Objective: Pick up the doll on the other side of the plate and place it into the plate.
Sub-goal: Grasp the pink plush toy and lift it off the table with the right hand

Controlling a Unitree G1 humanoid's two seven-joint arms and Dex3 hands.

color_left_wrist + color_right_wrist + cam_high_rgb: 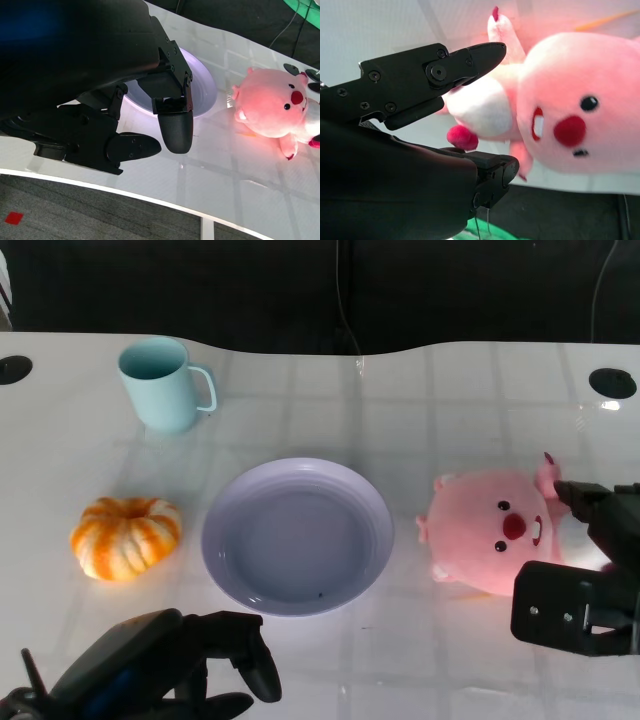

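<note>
We see the pink doll [492,528] on the table [420,400] right of the plate [297,536], right robot hand [585,570] spread around it — not yet clasping, left robot hand [175,660] released near the plate.

The black left hand [170,665] sits low at the near edge of the glossy white bench [400,640], fingers [175,125] loosely curled and holding nothing. The black right hand [585,570] reaches in from the right side, its fingers [445,75] spread apart on either side of the pink plush doll [495,530], not yet closed on it.
</note>
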